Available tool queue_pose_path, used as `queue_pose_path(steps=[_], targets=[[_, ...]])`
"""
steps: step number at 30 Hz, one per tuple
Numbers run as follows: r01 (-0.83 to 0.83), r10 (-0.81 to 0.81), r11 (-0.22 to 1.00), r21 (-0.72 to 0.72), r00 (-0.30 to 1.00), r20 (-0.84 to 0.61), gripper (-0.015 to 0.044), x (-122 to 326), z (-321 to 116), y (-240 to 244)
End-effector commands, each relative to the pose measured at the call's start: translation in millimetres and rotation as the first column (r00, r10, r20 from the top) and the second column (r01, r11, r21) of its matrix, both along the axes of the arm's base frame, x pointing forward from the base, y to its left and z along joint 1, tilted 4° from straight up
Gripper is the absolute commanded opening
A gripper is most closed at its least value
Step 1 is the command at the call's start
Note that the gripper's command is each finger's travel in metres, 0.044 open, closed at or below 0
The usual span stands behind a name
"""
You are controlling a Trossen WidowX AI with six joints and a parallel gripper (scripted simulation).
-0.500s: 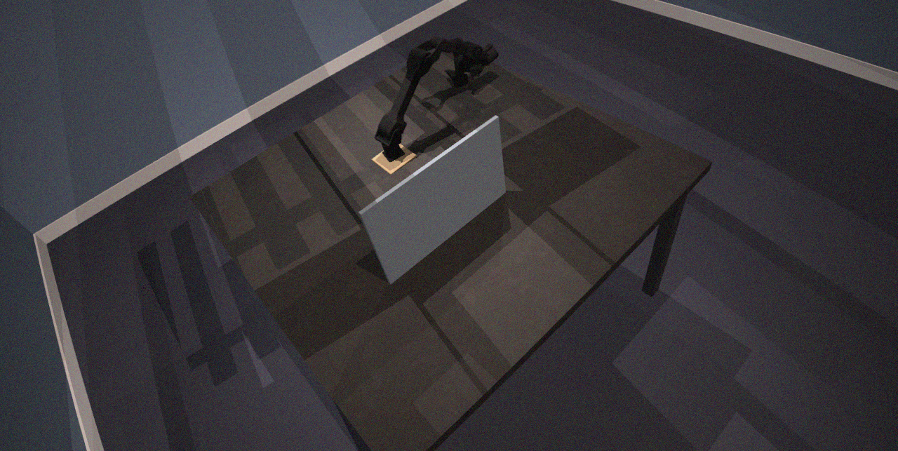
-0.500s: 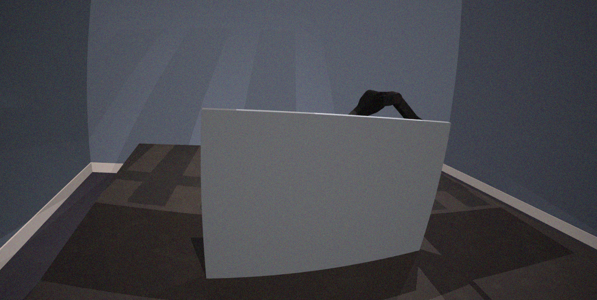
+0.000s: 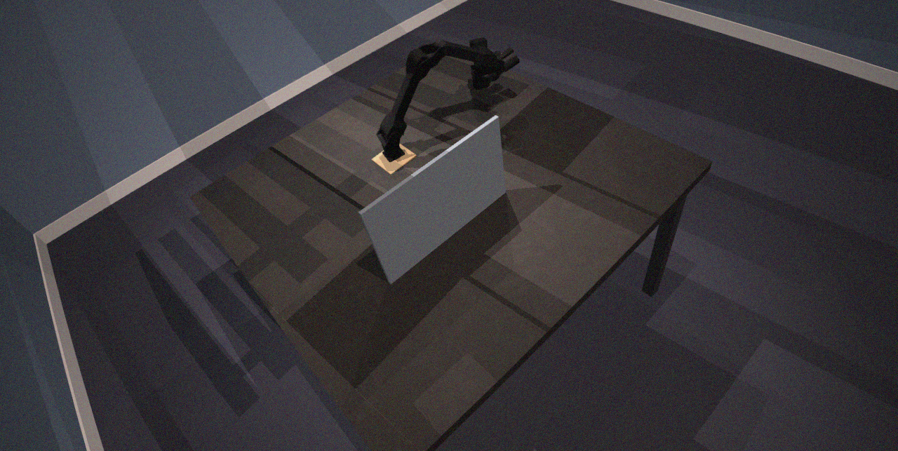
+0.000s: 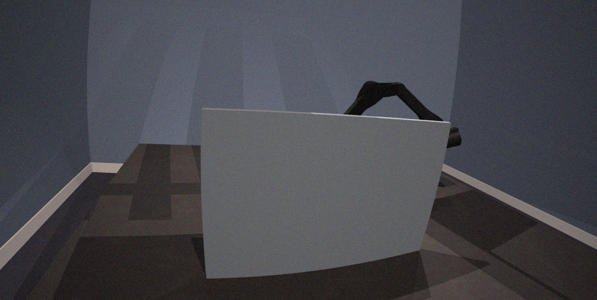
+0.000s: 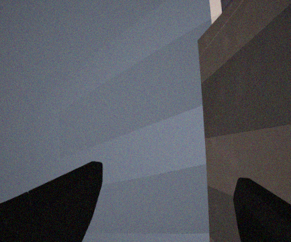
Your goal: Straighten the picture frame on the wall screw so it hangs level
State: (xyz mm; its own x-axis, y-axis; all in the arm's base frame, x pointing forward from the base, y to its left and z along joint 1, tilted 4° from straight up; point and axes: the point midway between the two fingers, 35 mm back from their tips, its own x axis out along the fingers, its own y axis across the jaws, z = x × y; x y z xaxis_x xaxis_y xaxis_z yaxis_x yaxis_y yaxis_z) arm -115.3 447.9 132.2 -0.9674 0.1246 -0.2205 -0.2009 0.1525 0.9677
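Observation:
The picture frame and its screw do not show in any view, so the frame's tilt cannot be told. A plain grey upright panel (image 3: 439, 197) (image 4: 317, 193) stands across the table and hides what is on its arm side. My gripper (image 3: 511, 59) (image 4: 455, 136) (image 5: 169, 180) is open with nothing between its fingers. It is raised above the table, on the arm side of the panel and out past its right end in the exterior view. The wrist view shows only room wall, baseboard and table beyond the dark fingertips.
The brown patterned table (image 3: 565, 240) (image 4: 150, 206) (image 5: 253, 151) carries the panel and the arm. The arm base sits on a small light pad (image 3: 384, 165) behind the panel. The panel's upright end (image 3: 500, 153) lies between the gripper and the table's near side. Shadows cross the table.

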Motion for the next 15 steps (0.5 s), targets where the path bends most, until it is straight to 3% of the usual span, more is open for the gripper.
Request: queue_pose_path(steps=[1, 8, 15], targets=[[0.165, -0.165, 0.986, 0.031, 0.986, 0.004, 0.0260, 66, 26, -1], [0.436, -0.437, 0.896, 0.083, 0.899, 0.000, 0.0260, 172, 64, -27], [0.685, -0.692, 0.714, 0.145, 0.722, -0.008, 0.0260, 267, 99, -85]])
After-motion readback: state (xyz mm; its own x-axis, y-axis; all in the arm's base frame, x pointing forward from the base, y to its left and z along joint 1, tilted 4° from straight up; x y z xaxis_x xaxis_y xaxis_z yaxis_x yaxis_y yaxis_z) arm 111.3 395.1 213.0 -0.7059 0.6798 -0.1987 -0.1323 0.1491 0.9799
